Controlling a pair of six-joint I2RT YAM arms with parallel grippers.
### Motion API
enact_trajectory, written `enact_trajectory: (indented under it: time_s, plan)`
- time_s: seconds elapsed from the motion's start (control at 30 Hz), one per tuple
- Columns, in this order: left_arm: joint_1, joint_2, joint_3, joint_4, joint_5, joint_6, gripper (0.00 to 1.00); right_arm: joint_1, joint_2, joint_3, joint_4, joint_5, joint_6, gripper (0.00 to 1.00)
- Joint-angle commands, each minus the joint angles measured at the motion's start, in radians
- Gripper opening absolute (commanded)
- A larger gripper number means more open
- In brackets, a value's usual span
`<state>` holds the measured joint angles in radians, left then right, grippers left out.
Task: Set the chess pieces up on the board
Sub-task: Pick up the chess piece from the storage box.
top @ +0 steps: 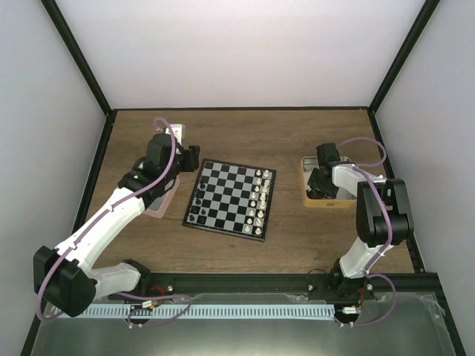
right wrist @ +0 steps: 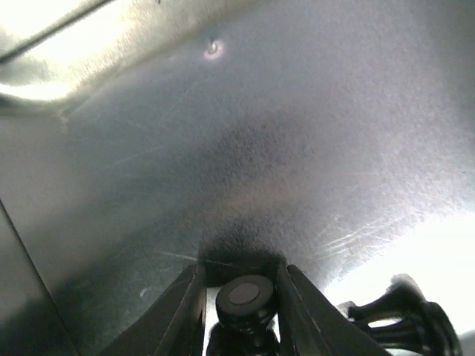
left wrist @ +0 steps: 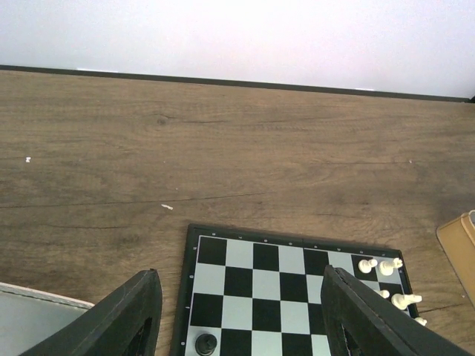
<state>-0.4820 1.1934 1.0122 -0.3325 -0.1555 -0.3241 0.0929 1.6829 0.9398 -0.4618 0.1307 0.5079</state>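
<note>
The right pincer (right wrist: pixel 241 276) is closing on a black chess piece (right wrist: pixel 245 295) between its fingers, long axis along them, round flat end facing the wrist camera. The left pincer (left wrist: pixel 241 274) stands open, empty.

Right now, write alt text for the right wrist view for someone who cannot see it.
The right gripper has its two dark fingers closing on a black chess piece, whose round base faces the camera low in the frame. Behind it spreads a shiny, scratched grey surface with bright glare, and a second black piece lies at the lower right.
</note>
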Motion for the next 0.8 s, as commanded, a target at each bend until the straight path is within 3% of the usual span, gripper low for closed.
enact_trajectory:
  time_s: [0.0, 0.5, 0.77]
  plan:
    - [0.007, -0.015, -0.009, 0.017, -0.006, 0.013, 0.61, -0.010, 0.006, 0.010, 0.041, -0.012, 0.009, 0.26]
    - [0.012, -0.005, -0.011, 0.022, 0.005, 0.014, 0.61, -0.010, -0.078, 0.000, 0.161, 0.000, 0.030, 0.17]
    - [0.012, 0.009, -0.029, 0.082, 0.162, 0.010, 0.62, -0.009, -0.265, -0.048, 0.217, -0.109, 0.125, 0.16]
